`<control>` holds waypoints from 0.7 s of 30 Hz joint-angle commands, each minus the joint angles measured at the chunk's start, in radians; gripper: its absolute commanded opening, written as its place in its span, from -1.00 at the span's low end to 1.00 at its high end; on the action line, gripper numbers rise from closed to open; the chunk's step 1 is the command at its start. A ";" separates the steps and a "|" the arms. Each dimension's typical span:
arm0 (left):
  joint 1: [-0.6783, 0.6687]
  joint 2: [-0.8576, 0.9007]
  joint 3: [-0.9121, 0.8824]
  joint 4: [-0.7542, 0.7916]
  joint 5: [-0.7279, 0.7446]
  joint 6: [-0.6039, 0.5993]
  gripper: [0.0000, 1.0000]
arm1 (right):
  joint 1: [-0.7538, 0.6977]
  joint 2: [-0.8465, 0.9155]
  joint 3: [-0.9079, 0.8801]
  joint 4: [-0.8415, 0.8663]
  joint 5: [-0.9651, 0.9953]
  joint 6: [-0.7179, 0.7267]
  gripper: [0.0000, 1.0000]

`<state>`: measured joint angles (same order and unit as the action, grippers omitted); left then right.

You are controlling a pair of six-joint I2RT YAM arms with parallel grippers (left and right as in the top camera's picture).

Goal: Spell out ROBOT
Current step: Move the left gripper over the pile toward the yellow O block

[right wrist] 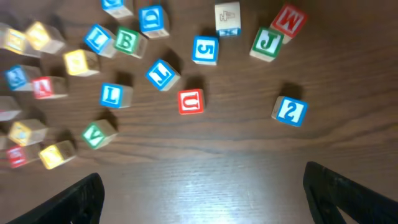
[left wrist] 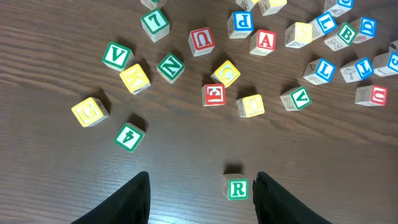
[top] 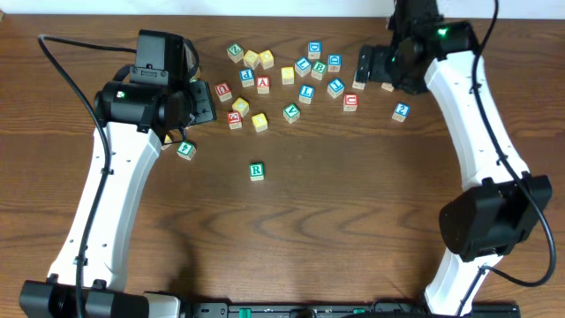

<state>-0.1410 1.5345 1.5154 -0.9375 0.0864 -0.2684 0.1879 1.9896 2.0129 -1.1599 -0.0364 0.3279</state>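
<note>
Left gripper (left wrist: 201,183) hovers part-open and empty, the green-framed R cube (top: 256,170) alone at its five o'clock, apparently the word's opening letter set. Right gripper (right wrist: 202,177), spread wide and empty, hangs above the scatter — an O looks next, likely a yellow-faced cube (left wrist: 252,106), needing a careful descent between close neighbours.
</note>
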 commanded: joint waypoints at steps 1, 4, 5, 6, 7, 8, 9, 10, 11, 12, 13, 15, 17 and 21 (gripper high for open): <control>0.003 -0.006 0.024 -0.003 -0.027 0.014 0.05 | 0.010 0.004 0.082 -0.034 -0.008 -0.015 0.94; 0.003 -0.005 0.024 0.008 -0.027 0.014 0.06 | 0.012 0.004 0.102 -0.052 -0.009 -0.015 0.98; 0.003 -0.005 0.024 0.015 -0.027 0.013 0.06 | 0.013 0.004 0.102 -0.053 -0.009 -0.015 0.98; 0.003 -0.003 0.024 0.024 -0.027 0.013 0.06 | 0.016 0.004 0.102 -0.056 -0.008 -0.015 0.99; 0.003 -0.002 0.024 0.034 -0.027 0.013 0.06 | 0.019 0.005 0.102 -0.056 -0.008 -0.015 0.99; 0.003 0.002 0.024 0.046 -0.027 0.013 0.05 | 0.023 0.005 0.102 -0.055 -0.008 -0.015 0.98; 0.003 0.006 0.024 0.056 -0.027 0.013 0.06 | 0.026 0.005 0.102 -0.054 -0.007 -0.015 0.98; 0.003 0.012 0.024 0.068 -0.027 0.013 0.06 | 0.031 0.005 0.102 -0.051 -0.007 -0.015 0.99; 0.003 0.019 0.024 0.077 -0.027 0.013 0.06 | 0.035 0.005 0.102 -0.051 -0.007 -0.015 0.99; 0.002 0.027 0.024 0.085 -0.027 0.013 0.05 | 0.039 0.005 0.102 -0.050 -0.006 -0.015 0.99; 0.002 0.038 0.024 0.093 -0.027 0.013 0.05 | 0.044 0.006 0.100 -0.048 -0.003 -0.015 0.98; 0.002 0.057 0.024 0.104 -0.027 0.013 0.06 | 0.053 0.006 0.099 -0.049 0.006 -0.015 0.99; 0.003 0.076 0.024 0.113 -0.027 0.013 0.06 | 0.060 0.006 0.099 -0.049 0.009 -0.015 0.99; 0.003 0.103 0.024 0.124 -0.027 0.013 0.06 | 0.063 0.006 0.099 -0.051 0.008 -0.014 0.99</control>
<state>-0.1410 1.6142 1.5169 -0.8219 0.0719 -0.2646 0.2447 1.9896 2.0953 -1.2102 -0.0364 0.3248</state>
